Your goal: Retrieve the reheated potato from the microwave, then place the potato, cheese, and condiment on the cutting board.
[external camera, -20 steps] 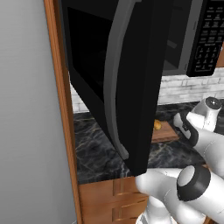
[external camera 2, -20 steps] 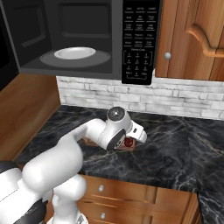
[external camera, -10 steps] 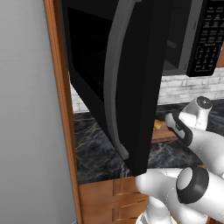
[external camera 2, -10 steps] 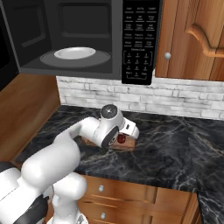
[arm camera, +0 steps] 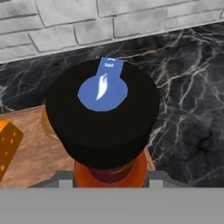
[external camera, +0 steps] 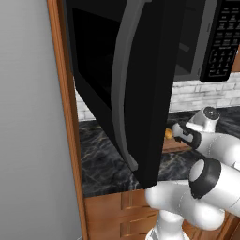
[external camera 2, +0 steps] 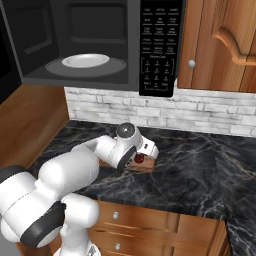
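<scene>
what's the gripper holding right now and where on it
The gripper holds the condiment bottle, clamped on its red body just below the black cap, over the cutting board.

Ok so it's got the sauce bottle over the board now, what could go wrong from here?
The condiment is tall and slim, held in the gripper near the cutting board edge; released tilted, it might topple onto the counter. It could also bump the cheese close beside it. The open microwave door hangs nearby, so a high lift risks clipping it.

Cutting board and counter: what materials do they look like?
Cutting board: looks like wood, matte brown with faint grain lines. Counter: looks like polished black stone, probably marble or granite, with pale veins and a slight sheen. Both are rendered, so this is judged by look alone.
</scene>
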